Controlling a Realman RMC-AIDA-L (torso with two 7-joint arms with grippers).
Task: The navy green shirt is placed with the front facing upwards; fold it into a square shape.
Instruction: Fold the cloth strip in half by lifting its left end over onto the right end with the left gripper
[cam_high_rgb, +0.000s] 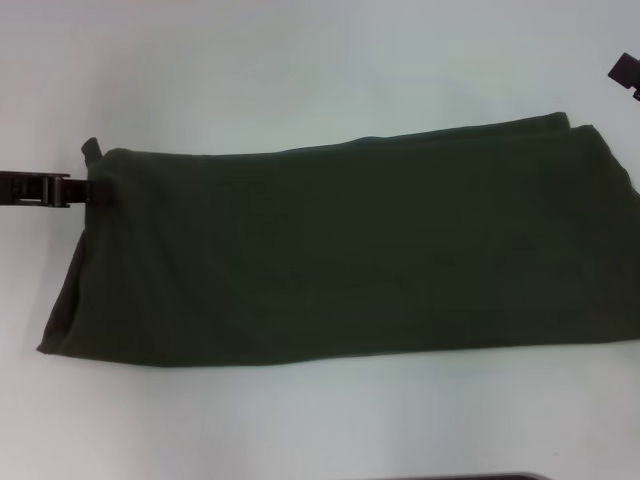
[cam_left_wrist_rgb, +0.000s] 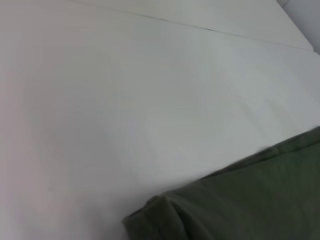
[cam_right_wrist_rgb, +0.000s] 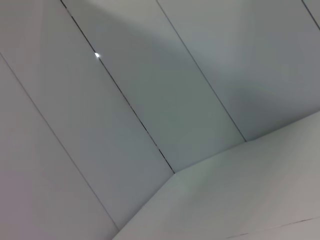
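From the head view I saw the left end effector (cam_high_rgb: 97, 190) reaching in from the left, its fingers pinched on the upper left edge of the navy green shirt (cam_high_rgb: 350, 260). The shirt lay folded into a long dark band across the white surface (cam_high_rgb: 300, 70). At the upper right edge the right end effector (cam_high_rgb: 625, 75) hung apart from the cloth; I could not tell its finger state.

Plain dark olive-green shirt (cam_high_rgb: 340, 250) on a white table (cam_high_rgb: 300, 60).
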